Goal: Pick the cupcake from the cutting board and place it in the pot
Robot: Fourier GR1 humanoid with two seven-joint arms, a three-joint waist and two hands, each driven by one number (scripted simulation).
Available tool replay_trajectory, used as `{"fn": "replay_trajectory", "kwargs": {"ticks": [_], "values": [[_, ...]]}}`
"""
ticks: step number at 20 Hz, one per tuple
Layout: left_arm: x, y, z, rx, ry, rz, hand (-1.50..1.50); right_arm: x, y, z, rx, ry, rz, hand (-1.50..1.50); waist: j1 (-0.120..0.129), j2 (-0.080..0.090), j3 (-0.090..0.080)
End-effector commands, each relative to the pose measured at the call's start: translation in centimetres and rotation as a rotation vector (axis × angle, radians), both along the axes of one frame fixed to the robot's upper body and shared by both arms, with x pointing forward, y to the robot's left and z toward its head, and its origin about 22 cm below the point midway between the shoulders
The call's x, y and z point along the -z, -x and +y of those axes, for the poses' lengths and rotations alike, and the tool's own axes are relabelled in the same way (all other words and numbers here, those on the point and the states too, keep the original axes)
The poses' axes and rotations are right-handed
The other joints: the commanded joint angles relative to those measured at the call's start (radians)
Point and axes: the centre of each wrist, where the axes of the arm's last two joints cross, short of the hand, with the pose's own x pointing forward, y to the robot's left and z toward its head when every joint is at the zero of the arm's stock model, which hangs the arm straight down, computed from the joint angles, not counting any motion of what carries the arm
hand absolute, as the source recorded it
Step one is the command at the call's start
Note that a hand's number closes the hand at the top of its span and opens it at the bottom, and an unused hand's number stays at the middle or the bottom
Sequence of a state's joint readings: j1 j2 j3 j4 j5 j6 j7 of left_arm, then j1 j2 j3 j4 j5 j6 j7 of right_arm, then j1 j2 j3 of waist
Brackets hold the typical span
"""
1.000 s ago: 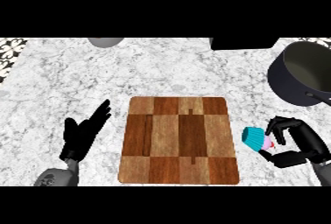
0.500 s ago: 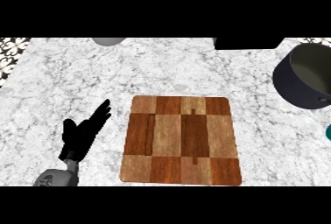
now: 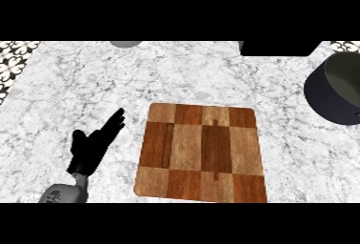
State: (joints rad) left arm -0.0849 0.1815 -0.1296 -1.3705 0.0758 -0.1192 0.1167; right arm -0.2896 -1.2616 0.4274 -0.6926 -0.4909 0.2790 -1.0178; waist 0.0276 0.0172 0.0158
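Resting with straight, released fingers, the left hand (image 3: 93,148) idles; right hand and cupcake unseen, so misjudging the pot (image 3: 337,93) risks a spill.

No legible text, labels or numbers anywhere.

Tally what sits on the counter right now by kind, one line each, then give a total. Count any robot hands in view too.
Cutting board: 1
Pot: 1
Grey round object at the top edge: 1
Black object at the top edge: 1
Left hand, open: 1
Cupcake: 0 in view
Right hand: 0 in view
Total: 5
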Motion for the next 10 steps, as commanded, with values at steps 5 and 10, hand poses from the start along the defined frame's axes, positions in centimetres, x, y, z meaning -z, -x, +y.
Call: {"fn": "replay_trajectory", "kwargs": {"ticks": [5,10], "values": [[-0.7,-0.8,-1.3,0.046,-0.011,0.001,0.00,-3.4,-0.7,-1.1,-0.200,-0.003,-0.103,1.50,0.031,0.002,-0.006],[-1.2,-2.1,-0.8,0.012,-0.010,-0.023,0.00,-3.4,-1.7,-0.5,-0.257,0.102,-0.063,1.50,0.024,0.002,-0.009]]}}
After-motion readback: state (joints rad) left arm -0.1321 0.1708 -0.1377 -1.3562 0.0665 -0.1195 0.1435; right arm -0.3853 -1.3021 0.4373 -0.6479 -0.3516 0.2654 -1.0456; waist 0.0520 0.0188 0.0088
